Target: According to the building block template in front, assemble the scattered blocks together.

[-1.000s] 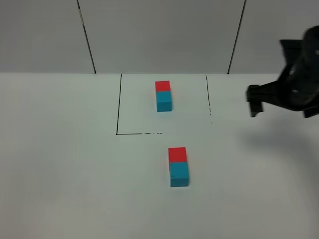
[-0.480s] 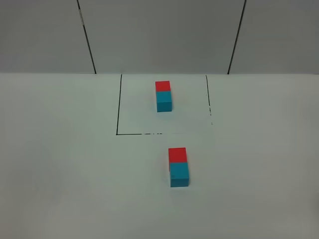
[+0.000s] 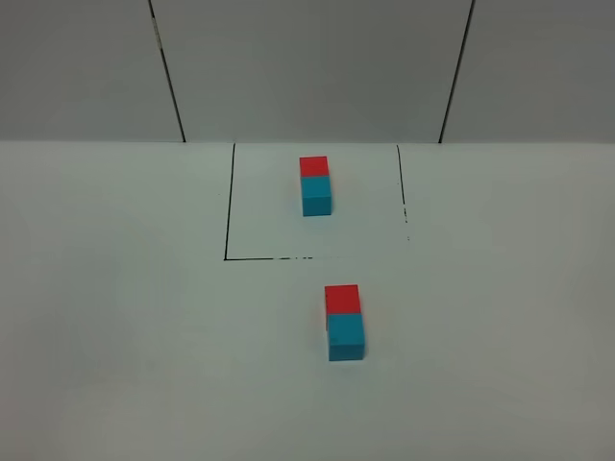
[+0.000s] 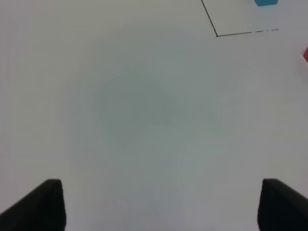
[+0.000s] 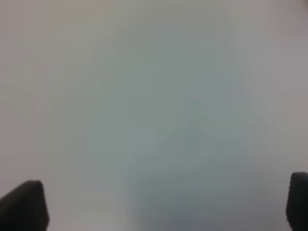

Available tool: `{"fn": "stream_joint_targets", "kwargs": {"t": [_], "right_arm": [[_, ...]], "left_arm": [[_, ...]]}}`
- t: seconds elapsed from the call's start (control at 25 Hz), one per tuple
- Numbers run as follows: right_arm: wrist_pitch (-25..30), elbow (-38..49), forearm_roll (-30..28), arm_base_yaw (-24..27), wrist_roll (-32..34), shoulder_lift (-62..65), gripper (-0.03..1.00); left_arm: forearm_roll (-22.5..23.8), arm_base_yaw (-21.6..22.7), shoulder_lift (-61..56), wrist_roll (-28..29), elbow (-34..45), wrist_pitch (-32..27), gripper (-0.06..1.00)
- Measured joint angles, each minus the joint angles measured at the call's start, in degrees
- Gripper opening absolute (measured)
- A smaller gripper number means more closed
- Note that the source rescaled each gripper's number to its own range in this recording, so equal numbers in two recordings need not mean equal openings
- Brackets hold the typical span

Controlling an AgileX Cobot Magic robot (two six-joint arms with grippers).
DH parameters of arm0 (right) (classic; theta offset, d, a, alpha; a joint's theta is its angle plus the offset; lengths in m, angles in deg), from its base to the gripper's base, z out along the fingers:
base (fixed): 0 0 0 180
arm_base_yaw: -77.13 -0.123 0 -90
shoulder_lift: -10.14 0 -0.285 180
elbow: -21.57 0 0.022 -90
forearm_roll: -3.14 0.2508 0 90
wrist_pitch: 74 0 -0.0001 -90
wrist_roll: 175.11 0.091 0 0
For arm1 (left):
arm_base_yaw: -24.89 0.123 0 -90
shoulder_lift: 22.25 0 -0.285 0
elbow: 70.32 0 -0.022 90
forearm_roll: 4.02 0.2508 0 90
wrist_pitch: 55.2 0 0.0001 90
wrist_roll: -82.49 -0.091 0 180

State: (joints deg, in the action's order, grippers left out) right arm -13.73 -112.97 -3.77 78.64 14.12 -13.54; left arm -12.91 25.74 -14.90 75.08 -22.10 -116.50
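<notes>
The template pair, a red cube (image 3: 313,165) joined to a cyan cube (image 3: 316,195), sits inside the black-lined square outline (image 3: 227,206) at the back. The two loose blocks, a red cube (image 3: 342,299) and a cyan cube (image 3: 346,336), lie touching in a line just in front of the outline, red toward the back. Neither arm shows in the exterior high view. My left gripper (image 4: 161,202) is open over bare table; the outline's corner (image 4: 216,34) and an edge of the loose red cube (image 4: 305,54) show there. My right gripper (image 5: 162,199) is open over bare white surface.
The white table (image 3: 115,317) stretches to both sides of the blocks. A grey panelled wall (image 3: 307,67) with dark seams stands behind the table's back edge.
The right arm, seen at the right edge one second ago, has pulled out of the exterior high view. The blocks have not moved.
</notes>
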Motion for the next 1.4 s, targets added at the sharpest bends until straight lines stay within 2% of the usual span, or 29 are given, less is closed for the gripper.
{"fn": "stream_joint_targets", "kwargs": {"t": [0.4, 0.64, 0.84, 1.4], "right_arm": [[0.32, 2.99, 1.82, 0.0, -1.13, 15.98, 1.0], [0.32, 2.99, 2.51, -0.13, -1.52, 16.32, 1.0], [0.32, 2.99, 2.77, -2.88, -1.9, 16.32, 1.0], [0.32, 2.99, 2.82, -3.04, -1.9, 16.32, 1.0]], "left_arm": [[0.0, 0.0, 0.0, 0.0, 0.0, 0.0, 0.7], [0.0, 0.0, 0.0, -0.06, 0.0, 0.0, 0.7], [0.0, 0.0, 0.0, -0.06, 0.0, 0.0, 0.7], [0.0, 0.0, 0.0, -0.06, 0.0, 0.0, 0.7]]}}
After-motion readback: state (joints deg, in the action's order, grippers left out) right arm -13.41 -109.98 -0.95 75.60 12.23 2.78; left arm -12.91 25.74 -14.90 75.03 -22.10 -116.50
